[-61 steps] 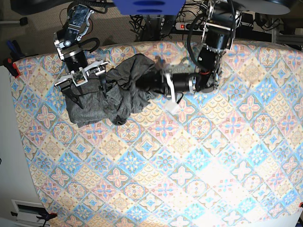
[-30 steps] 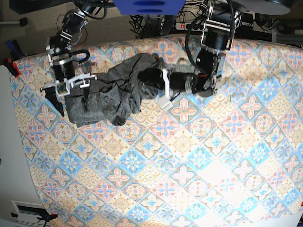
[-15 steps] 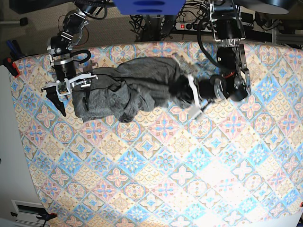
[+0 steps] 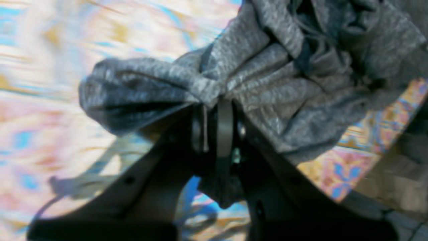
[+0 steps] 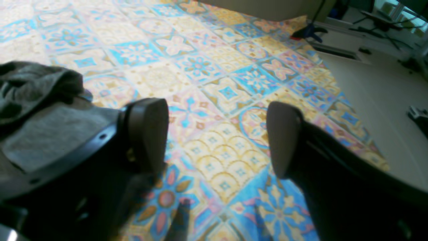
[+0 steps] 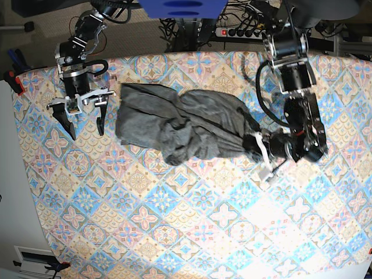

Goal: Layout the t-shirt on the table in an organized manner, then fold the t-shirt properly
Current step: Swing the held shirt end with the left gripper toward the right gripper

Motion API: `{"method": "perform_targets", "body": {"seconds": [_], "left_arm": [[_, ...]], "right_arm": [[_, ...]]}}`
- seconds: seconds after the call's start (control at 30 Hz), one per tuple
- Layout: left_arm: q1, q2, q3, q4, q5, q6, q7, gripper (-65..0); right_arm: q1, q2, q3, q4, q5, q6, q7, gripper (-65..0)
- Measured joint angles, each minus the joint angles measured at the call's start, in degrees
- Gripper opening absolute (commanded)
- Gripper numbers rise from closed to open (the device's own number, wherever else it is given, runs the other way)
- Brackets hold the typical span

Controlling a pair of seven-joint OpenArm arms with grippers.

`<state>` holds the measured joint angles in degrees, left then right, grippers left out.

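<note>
The dark grey t-shirt (image 6: 180, 125) lies bunched in a long band across the back of the table (image 6: 174, 221). My left gripper (image 6: 258, 150) is shut on the shirt's right end. In the left wrist view, the left gripper (image 4: 214, 107) pinches a gathered fold of the t-shirt (image 4: 274, 77), blurred by motion. My right gripper (image 6: 81, 119) stands open just left of the shirt's left edge, not touching it. Its two fingers (image 5: 147, 130) spread wide over the bare table (image 5: 214, 83), and the t-shirt (image 5: 33, 87) shows at that view's left.
The table's left edge runs close to the right gripper, with a red clamp (image 6: 14, 81) at the corner. Cables and a power strip (image 6: 232, 32) lie behind the table's back edge. A blue object (image 6: 180, 7) overhangs the back middle.
The left gripper has pulled the shirt's end to the right and toward the front, stretching the shirt out. The shirt's left edge has slid away from the open right gripper, which moved a little too.
</note>
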<state>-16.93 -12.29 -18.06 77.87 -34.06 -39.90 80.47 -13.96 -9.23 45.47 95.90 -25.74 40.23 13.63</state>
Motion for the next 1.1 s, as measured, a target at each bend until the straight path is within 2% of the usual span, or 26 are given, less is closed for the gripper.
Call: {"method": "perform_targets", "body": {"seconds": [0.07,0.17,0.27,0.4,0.53,0.63,1.1], "left_arm": [[-1.4,-1.33,0.02,0.0,2.97,-0.02,0.07,-65.0],[-2.25,-3.04,0.0,0.0,4.02,0.02,0.07,-65.0],[-3.78,-2.95,0.85,0.04,4.31,0.02,0.07,-65.0],[-3.37,-2.47,9.73,3.52,4.13,0.02,0.09,-65.0],[-2.4,0.13,15.5,14.73,4.46,-0.22,-0.02,-65.0],[-2.38,2.08,19.17,20.79,7.8,-0.33,0.09,-65.0],[-2.01,13.75,39.63,21.55,29.18,-0.2,0.07,-65.0]], "right_arm": [[0.09,0.02,0.02,0.0,0.04,-0.13,0.07,-21.2],[0.0,0.02,0.0,-0.09,0.0,-0.11,0.07,-21.2],[0.0,0.02,0.02,-0.13,0.02,-0.11,0.11,-21.2],[-0.02,0.0,0.02,-0.13,0.04,-0.11,0.0,-21.2],[-0.02,0.0,0.02,-0.35,0.02,-0.13,-0.02,-21.2],[-0.02,0.0,0.02,-0.44,0.04,-0.13,0.0,-21.2],[0.0,0.0,0.02,-2.64,0.04,-0.13,-0.04,-21.2]]}}
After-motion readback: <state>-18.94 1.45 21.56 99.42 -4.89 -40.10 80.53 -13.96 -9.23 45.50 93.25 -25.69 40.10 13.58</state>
